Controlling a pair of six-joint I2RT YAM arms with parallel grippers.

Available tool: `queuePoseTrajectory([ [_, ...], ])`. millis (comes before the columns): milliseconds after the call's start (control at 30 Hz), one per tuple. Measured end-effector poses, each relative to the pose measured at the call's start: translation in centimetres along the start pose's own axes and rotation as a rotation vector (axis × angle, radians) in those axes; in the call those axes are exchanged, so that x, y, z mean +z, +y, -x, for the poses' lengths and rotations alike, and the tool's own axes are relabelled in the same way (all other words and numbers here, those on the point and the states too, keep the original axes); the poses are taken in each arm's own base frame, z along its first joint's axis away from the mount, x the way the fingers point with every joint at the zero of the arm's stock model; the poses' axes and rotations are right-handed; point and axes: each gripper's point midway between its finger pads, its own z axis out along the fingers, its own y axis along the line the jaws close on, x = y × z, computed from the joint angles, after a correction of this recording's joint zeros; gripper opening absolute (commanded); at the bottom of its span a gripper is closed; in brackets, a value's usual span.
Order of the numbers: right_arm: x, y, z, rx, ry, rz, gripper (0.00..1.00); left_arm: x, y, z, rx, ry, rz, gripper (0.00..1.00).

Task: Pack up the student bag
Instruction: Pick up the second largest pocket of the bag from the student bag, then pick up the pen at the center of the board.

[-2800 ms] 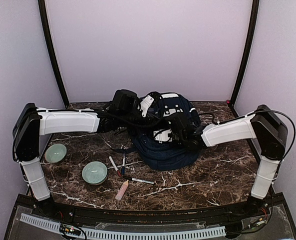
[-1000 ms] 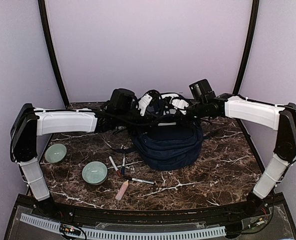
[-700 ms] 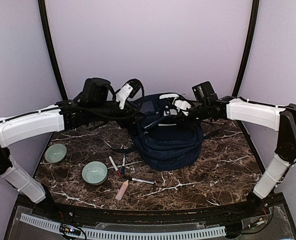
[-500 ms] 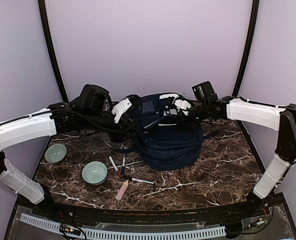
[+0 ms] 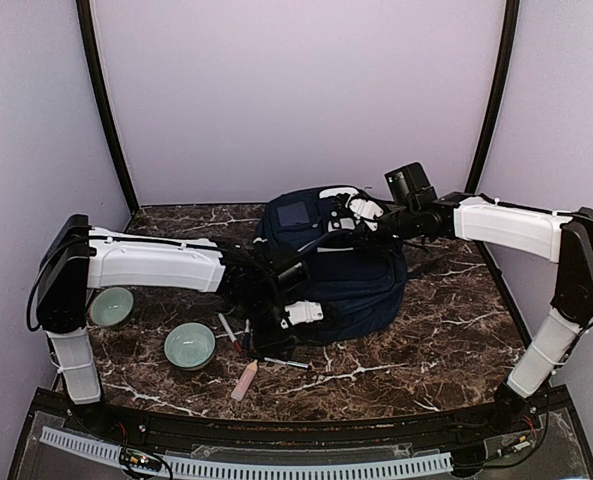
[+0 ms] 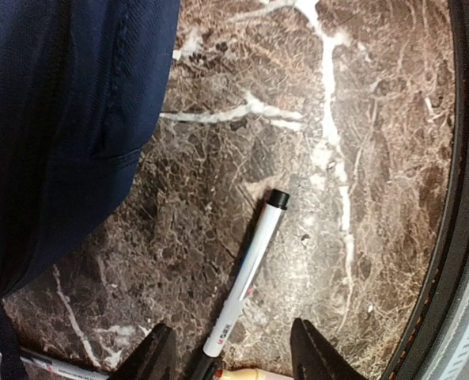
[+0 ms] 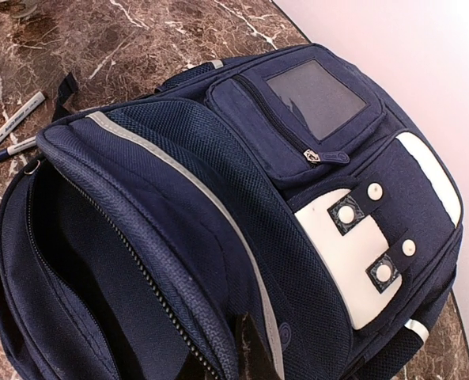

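Note:
The navy student bag (image 5: 341, 275) lies in the middle of the table, its main zip gaping (image 7: 76, 261), white patches on the front (image 7: 353, 261). My right gripper (image 5: 361, 222) is shut on the zip rim of the bag's flap (image 7: 218, 340) and holds it up. My left gripper (image 5: 279, 335) hangs low by the bag's near left side. It is open, and its fingertips (image 6: 156, 354) straddle the lower end of a white pen with a black cap (image 6: 246, 273) that lies on the marble. The bag's side (image 6: 60, 119) fills the left wrist view's left.
More pens (image 5: 228, 330) and a pale tube (image 5: 244, 380) lie in front of the bag. Two green bowls (image 5: 189, 345) (image 5: 110, 305) stand at the near left. The table's black front edge (image 6: 455, 237) runs close to the white pen.
My left gripper has let go of the bag's rim, swung out to the left, then come down over the pens with its jaws opened. The right gripper has moved up a little.

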Motion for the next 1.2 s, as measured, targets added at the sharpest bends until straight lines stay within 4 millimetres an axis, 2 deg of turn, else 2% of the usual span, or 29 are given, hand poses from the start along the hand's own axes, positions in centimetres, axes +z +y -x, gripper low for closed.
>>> queuePoseTrajectory([
  [167, 0.0, 0.0, 0.0, 0.0, -0.001, 0.001, 0.0, 2.8, 0.1, -0.8, 0.028, 0.092, 0.002, 0.49],
  [300, 0.0, 0.0, 0.0, 0.0, -0.001, 0.001, 0.0, 3.9, 0.1, -1.4, 0.069, 0.135, 0.024, 0.43],
  [667, 0.0, 0.1, 0.0, 0.007, -0.002, 0.004, 0.0, 4.7, 0.8, -2.1, 0.123, 0.184, 0.071, 0.15],
  [833, 0.0, 0.1, 0.0, 0.011, -0.003, 0.004, 0.0, 4.9, 0.2, -1.8, 0.136, 0.174, 0.054, 0.12],
  [1000, 0.0, 0.1, 0.0, 0.015, -0.002, 0.005, 0.0, 5.2, -0.2, -0.8, 0.155, 0.161, 0.05, 0.22],
  [1100, 0.0, 0.1, 0.0, 0.015, -0.002, 0.004, 0.0, 5.4, -0.3, -0.1, 0.164, 0.146, 0.054, 0.14],
  [1200, 0.0, 0.2, 0.1, 0.015, -0.002, 0.006, 0.0, 5.5, -0.5, -0.1, 0.167, 0.151, 0.052, 0.11],
])
